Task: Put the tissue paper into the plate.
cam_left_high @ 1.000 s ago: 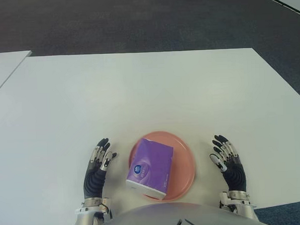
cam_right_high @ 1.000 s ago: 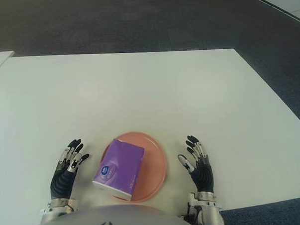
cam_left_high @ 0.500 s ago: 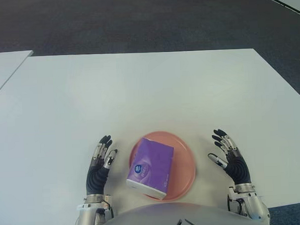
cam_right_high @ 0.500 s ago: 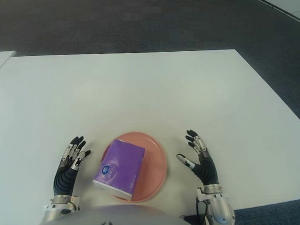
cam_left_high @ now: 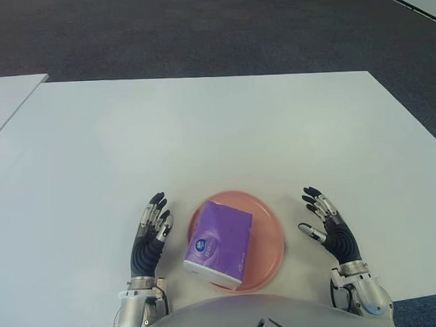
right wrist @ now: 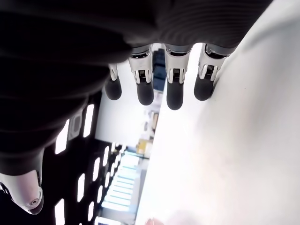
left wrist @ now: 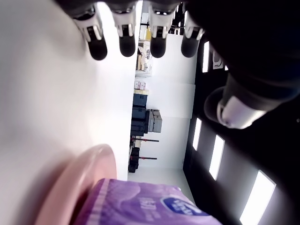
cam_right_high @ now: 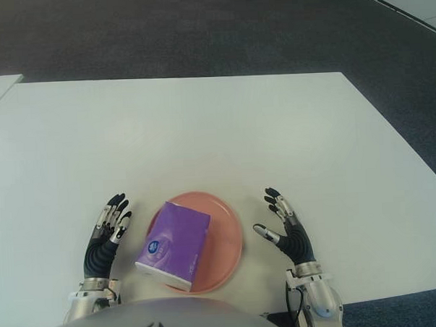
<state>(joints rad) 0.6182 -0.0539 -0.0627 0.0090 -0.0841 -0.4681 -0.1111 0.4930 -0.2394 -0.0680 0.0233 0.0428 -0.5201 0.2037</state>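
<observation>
1. Even, diffuse light fills both eye views; the white table (cam_left_high: 217,134) is bright without glare.
2. Shadows are soft: a faint one lies under the tissue pack (cam_left_high: 218,243) on the pink plate (cam_left_high: 272,233).
3. In the left wrist view the fingers (left wrist: 126,40) are dark against a washed-out tabletop, and the plate edge (left wrist: 75,183) is out of focus.
4. In the right wrist view the palm is near-black silhouette; bright ceiling lights (right wrist: 110,154) show beyond, blurred.

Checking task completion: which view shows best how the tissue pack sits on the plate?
The left eye view: the purple tissue pack lies whole on the pink plate, overhanging its near rim. Right eye matches. Left wrist shows only an edge; right wrist none.
</observation>
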